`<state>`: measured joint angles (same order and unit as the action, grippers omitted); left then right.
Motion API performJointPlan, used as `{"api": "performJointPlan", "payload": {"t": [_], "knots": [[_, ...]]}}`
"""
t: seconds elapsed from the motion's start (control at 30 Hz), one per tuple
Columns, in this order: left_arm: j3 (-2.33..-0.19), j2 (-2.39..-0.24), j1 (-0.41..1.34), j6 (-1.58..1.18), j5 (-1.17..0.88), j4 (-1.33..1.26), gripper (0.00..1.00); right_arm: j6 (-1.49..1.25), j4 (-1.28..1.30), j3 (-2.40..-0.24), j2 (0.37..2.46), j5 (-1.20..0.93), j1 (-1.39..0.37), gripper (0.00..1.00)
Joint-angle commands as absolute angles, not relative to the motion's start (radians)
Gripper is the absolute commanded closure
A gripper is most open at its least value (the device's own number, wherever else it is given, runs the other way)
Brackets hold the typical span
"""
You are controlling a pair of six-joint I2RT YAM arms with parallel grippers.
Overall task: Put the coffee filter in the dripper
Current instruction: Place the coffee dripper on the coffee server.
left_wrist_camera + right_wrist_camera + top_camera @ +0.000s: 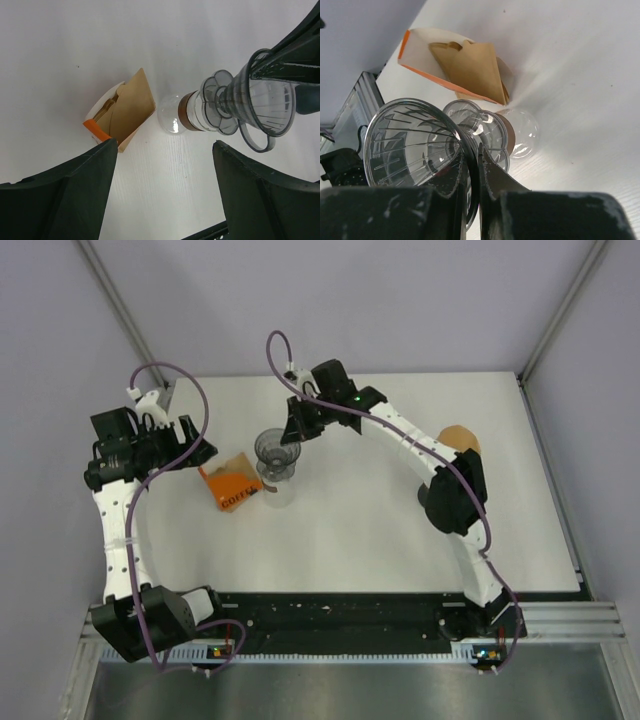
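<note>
Fingers of your left gripper (165,195) stand wide apart, holding nothing, above the white table (400,540). Just beyond them, brown paper coffee filters (131,102) stand in an orange and white cardboard box (95,130). Beside the box, a smoky clear plastic cone dripper (410,145) sits on a clear glass carafe (520,132). Your right gripper (472,157) is pinched closed on the dripper's rim.
</note>
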<state>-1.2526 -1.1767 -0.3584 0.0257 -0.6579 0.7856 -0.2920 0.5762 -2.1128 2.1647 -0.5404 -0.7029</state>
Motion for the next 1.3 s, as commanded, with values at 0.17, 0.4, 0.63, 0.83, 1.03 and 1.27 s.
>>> {"api": "performJointPlan", "payload": {"t": [0.17,0.4,0.63,0.83,1.03,1.27], "knots": [[-1.249,-1.154,-0.368,0.038,-0.677,0.755,0.18,-0.295,0.621,-2.233,2.217,-0.505,-0.726,1.00],[-1.249,-1.154,-0.370,0.040,-0.672,0.753,0.18,-0.264,0.686,-2.299,2.237,-0.474,-0.752,1.00],[-1.250,-1.152,-0.370,0.041,-0.673,0.753,0.18,-0.236,0.730,-2.327,2.249,-0.420,-0.773,1.00],[-1.243,-1.150,-0.370,0.041,-0.669,0.750,0.18,-0.244,0.741,-2.353,2.278,-0.434,-0.773,1.00],[-1.232,-1.161,-0.370,0.061,-0.654,0.742,0.18,-0.239,0.745,-2.372,2.270,-0.465,-0.773,0.76],[-1.218,-1.178,-0.370,0.063,-0.462,0.724,0.12,-0.218,0.744,-2.381,2.214,-0.462,-0.773,0.59]]}}
